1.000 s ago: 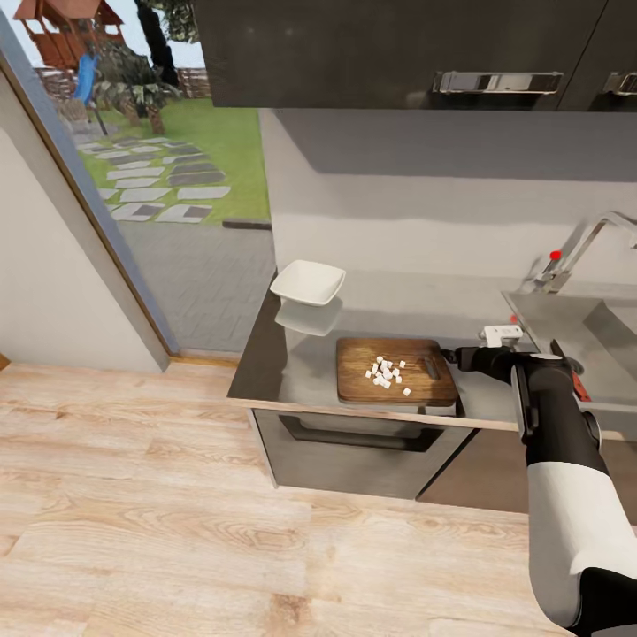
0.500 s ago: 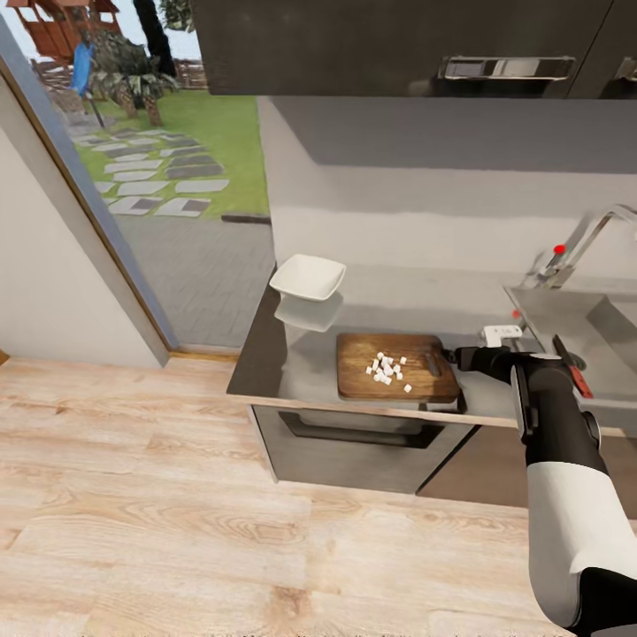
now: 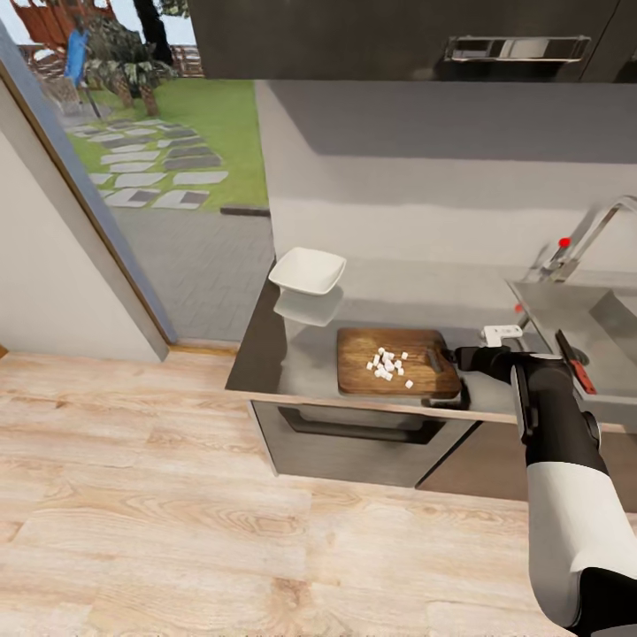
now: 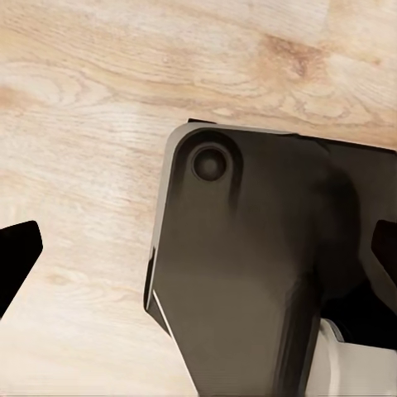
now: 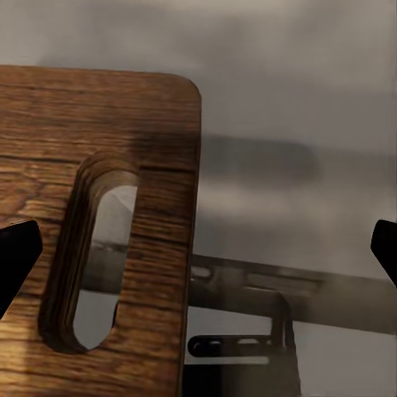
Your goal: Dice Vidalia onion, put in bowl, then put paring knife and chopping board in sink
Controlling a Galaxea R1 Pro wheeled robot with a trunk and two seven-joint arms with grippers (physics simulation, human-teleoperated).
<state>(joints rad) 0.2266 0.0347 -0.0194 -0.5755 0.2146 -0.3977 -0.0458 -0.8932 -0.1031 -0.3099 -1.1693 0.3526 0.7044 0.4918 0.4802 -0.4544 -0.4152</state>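
From the head view I see the chopping board point(image 3: 398, 363) on the countertop point(image 3: 292, 363) with white onion bits point(image 3: 387, 364) on it, the white bowl point(image 3: 307, 270) farther left, and the paring knife point(image 3: 573, 361) in the sink point(image 3: 575, 318) on the right. My right gripper point(image 3: 453, 356) sits at the board's right end, its fingers spread wide apart in the right wrist view, with the board's handle slot point(image 5: 87, 256) between them. In the left wrist view my left gripper point(image 4: 198, 248) hangs over the wood floor point(image 4: 99, 99), fingers wide apart too.

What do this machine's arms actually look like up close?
The right arm is a chunky tube, white on its upper section and glossy black toward the wrist, with a grey strip along the black part. A small white block sits near the wrist. Its end effector is black; the wrist views show dark fingertips at the edges.
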